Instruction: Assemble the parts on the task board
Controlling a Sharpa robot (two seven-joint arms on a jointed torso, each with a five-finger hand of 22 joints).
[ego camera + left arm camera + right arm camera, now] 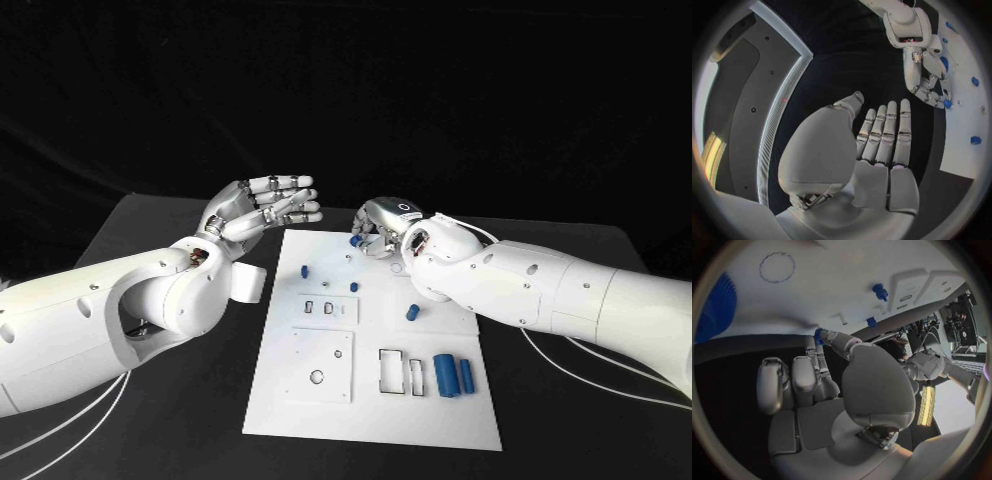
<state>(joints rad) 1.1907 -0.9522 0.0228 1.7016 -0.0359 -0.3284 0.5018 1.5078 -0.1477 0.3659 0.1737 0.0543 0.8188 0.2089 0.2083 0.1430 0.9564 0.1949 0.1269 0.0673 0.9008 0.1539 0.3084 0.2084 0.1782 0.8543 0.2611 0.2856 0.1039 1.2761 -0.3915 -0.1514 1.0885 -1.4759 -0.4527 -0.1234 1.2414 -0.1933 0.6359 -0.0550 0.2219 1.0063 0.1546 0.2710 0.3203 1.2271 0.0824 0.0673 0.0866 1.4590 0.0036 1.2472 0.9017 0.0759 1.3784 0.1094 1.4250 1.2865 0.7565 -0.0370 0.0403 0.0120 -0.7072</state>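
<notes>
The white task board lies in the middle of the black table. My right hand hovers over the board's far edge and pinches a small blue part at its fingertips; the right wrist view shows the same part just off the board. My left hand is raised left of the board's far corner, fingers stretched out, holding nothing. In the left wrist view its palm faces the right hand and the pinched part.
Small blue parts lie on the board's far half. Two blue cylinders lie near the right edge beside rectangular slots. A round hole sits in a raised plate.
</notes>
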